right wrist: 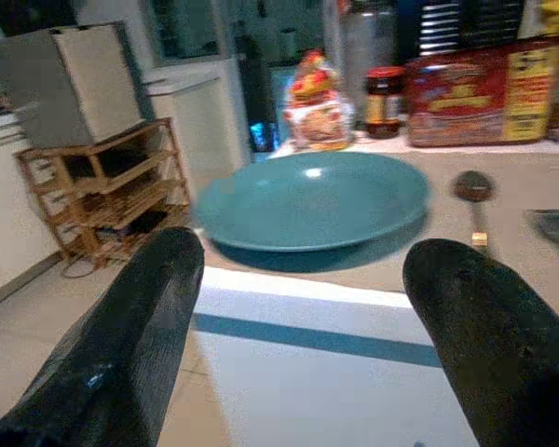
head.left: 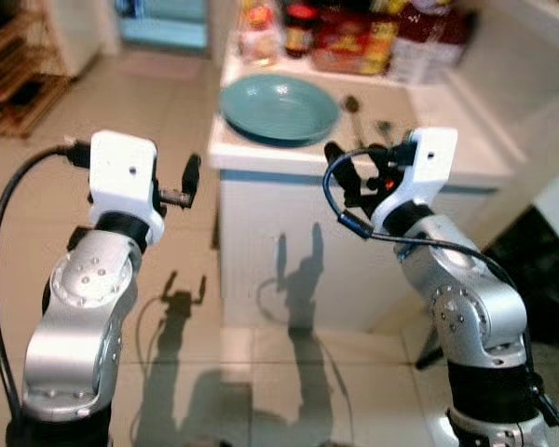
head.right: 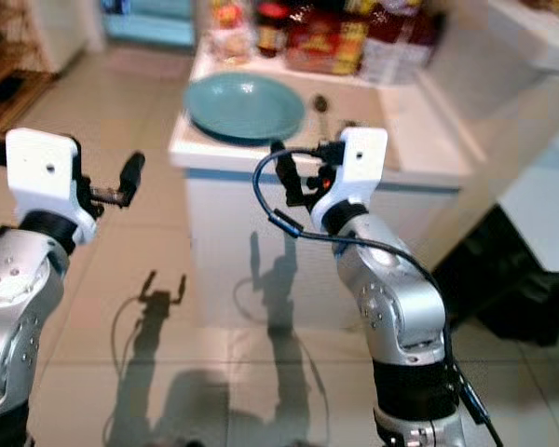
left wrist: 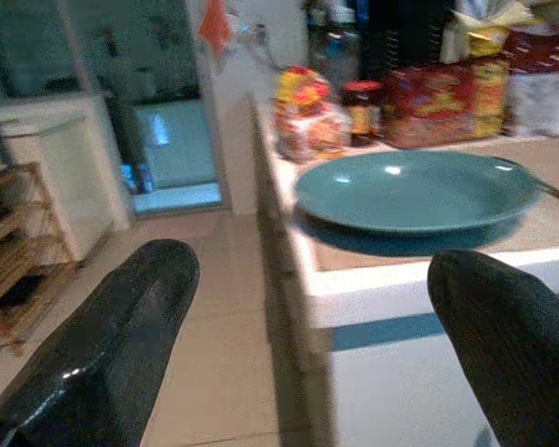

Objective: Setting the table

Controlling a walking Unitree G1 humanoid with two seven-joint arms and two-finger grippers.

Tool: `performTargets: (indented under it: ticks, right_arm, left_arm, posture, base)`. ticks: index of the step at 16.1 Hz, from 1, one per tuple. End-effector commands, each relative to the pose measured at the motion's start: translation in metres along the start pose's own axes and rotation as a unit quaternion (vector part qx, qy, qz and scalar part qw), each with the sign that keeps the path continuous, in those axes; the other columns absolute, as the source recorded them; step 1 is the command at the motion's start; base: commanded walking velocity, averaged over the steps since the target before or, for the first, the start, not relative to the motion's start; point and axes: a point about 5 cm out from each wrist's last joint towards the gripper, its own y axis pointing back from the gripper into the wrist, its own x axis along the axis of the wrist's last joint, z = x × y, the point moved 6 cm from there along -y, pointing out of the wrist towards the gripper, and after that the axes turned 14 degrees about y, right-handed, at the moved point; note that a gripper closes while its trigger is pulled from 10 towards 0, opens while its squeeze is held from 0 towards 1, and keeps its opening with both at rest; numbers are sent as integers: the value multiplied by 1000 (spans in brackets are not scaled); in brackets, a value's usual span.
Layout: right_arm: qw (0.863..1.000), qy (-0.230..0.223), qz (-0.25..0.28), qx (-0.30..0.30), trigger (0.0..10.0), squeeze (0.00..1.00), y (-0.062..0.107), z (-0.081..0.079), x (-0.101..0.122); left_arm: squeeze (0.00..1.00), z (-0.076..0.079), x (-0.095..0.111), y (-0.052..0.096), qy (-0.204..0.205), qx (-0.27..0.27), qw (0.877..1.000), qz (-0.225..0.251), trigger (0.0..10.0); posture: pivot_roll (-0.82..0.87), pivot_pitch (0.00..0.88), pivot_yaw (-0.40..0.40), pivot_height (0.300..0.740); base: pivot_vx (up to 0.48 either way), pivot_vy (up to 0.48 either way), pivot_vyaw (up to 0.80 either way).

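Observation:
A teal plate (head.left: 279, 107) lies near the front left corner of a white counter (head.left: 466, 163). A spoon (head.left: 351, 104) and a fork (head.left: 384, 126) lie just to its right. My left gripper (head.left: 188, 182) is open with nothing in it, held over the floor left of the counter's corner at about plate height. My right gripper (head.left: 357, 163) is also open and holds nothing. It hovers at the counter's front edge, pointing at the plate (right wrist: 312, 200) and spoon (right wrist: 472, 191).
Food packets and jars (head.left: 354, 37) line the back of the counter. A wooden rack (head.left: 19, 74) stands on the tiled floor at far left. A dark object (head.left: 540, 270) sits low on the right beside another white surface (head.left: 550, 112).

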Motion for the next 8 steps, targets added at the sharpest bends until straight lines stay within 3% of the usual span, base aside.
performTargets:
  ticks: [1,8]
  right_arm:
    - [1000,2,-1,-6,10000,0,0,5,-1]
    - [1000,11,9,14,10000,0,-1,-2,3]
  left_arm:
    - [0,4,-3,-2,-1,-7,1000,-8,10000]
    - [0,7,-1,-3,-8,-16,1000,-3,10000]
  posture:
    - [30,80,-84,740]
    - [40,88,-83,740]
  base:
    - [386,0,0]
    - [384,0,0]
